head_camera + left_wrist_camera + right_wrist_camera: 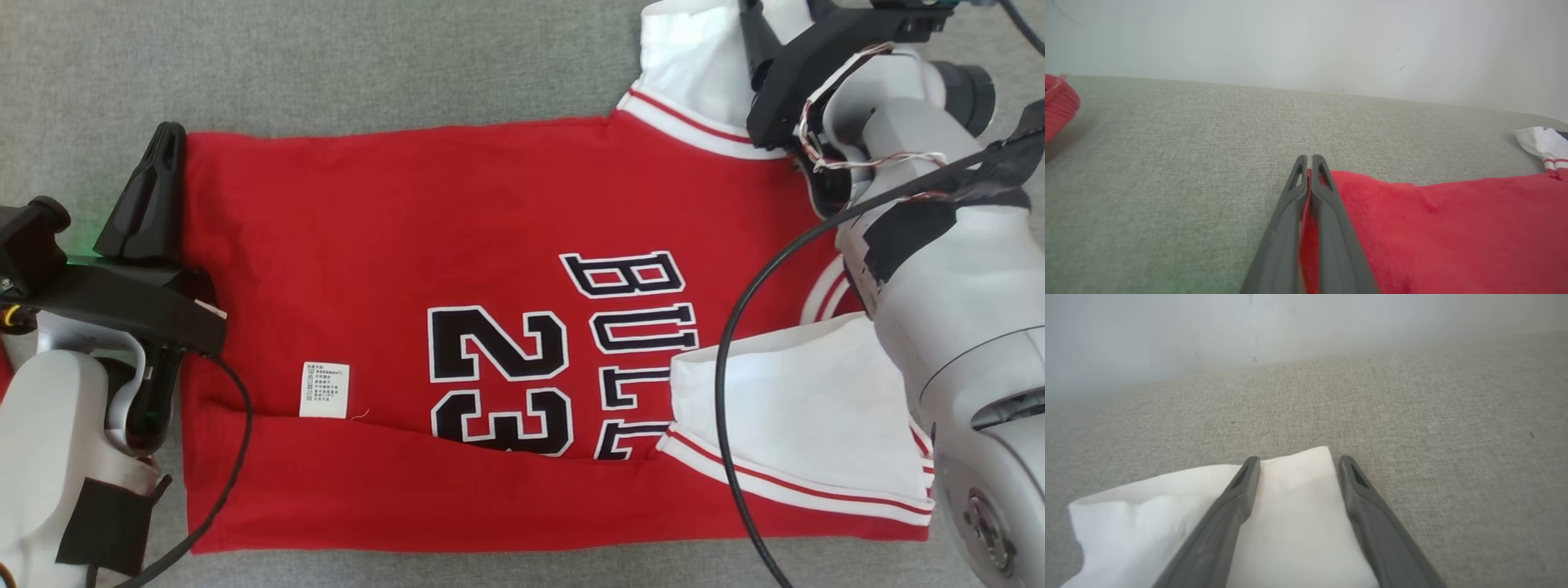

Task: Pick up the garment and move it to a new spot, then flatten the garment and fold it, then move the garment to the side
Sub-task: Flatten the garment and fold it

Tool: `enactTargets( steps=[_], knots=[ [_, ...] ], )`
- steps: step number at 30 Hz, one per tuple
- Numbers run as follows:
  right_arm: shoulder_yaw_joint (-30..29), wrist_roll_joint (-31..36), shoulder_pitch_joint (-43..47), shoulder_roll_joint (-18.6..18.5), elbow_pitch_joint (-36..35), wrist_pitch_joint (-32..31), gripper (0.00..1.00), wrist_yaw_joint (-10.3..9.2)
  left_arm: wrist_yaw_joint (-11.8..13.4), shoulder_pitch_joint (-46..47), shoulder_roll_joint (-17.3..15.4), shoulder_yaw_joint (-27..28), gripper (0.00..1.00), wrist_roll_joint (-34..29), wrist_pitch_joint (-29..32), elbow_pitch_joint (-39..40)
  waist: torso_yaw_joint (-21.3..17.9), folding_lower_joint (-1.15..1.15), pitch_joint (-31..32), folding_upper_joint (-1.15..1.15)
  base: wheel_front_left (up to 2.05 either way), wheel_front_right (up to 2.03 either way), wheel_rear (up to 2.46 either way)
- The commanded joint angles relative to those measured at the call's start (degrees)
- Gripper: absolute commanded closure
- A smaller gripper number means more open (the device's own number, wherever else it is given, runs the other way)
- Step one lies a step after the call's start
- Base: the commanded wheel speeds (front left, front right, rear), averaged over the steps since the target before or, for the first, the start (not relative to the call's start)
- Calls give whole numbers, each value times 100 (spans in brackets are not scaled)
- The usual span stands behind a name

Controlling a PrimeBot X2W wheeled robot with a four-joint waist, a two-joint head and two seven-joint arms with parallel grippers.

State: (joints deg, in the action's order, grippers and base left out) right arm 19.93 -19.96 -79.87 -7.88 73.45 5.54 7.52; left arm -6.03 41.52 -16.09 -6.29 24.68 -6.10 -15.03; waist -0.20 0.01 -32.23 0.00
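The red shirt [408, 212] lies spread out on the gray cloth top [326, 57]. Its bottom end is by our left side and its neck end is by our right side. It has the number 23 [498, 367] and dark letters [629, 273] on it, and a small white tag [325, 389] sits near the number. The long edge closest to us is folded over onto the shirt and hides the bottom of the number. One white sleeve [792, 408] is folded in on top of the letters. The other white sleeve [694, 57] sticks out on the far side onto the gray top. Our left gripper [1309, 160] is squeezed tight on the far corner of the shirt's bottom end, with red cloth pinched between its fingers [1331, 228]. Our right gripper [1299, 459] is spread wide and holds nothing. It sits over the far sleeve with the sleeve's end between its tips, and we cannot tell if it touches. A black cable [727, 367] hangs across the near sleeve. Behind the gray top is a pale wall [1290, 36].
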Motion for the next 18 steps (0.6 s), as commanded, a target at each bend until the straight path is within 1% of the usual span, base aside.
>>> enactTargets(
  steps=[1, 5, 6, 7, 8, 11, 18],
  knots=[
    [-26, 55, -52, -31, 19, 8, 0, -5, -17, 44, -29, -8, 100, 4, -18, 2, 64, -1, -74, 0, 0, 0, 0],
    [-189, 255, -34, -45, 49, -8, 0, -5, -19, 6, -27, -48, 100, 18, -43, 46, 94, -1, -126, 0, 0, 0, 0],
    [-230, 314, -36, -55, 54, -24, 27, -5, -19, 3, -27, -55, 100, 23, -35, 55, 97, -1, -139, 0, 0, 0, 0],
    [-270, 377, -24, -63, 58, -39, 84, -5, -16, 2, -30, -62, 100, 24, -38, 61, 97, -1, -150, 0, 0, 0, 0],
    [-300, 440, -3, -50, 63, -83, 100, -5, -13, 0, -34, -65, 100, 28, -43, 62, 93, -1, -158, 0, 0, 0, 0],
    [-419, 617, -12, -7, 69, -19, 100, -5, -3, -14, -41, -77, 100, 33, -46, 51, 71, -1, -154, 0, 0, 0, 0],
    [-617, 922, -24, 107, 38, 497, 100, -5, 4, -158, -102, -27, 100, 109, -154, -143, -54, -1, 92, 0, 0, 0, 0]
  ],
)
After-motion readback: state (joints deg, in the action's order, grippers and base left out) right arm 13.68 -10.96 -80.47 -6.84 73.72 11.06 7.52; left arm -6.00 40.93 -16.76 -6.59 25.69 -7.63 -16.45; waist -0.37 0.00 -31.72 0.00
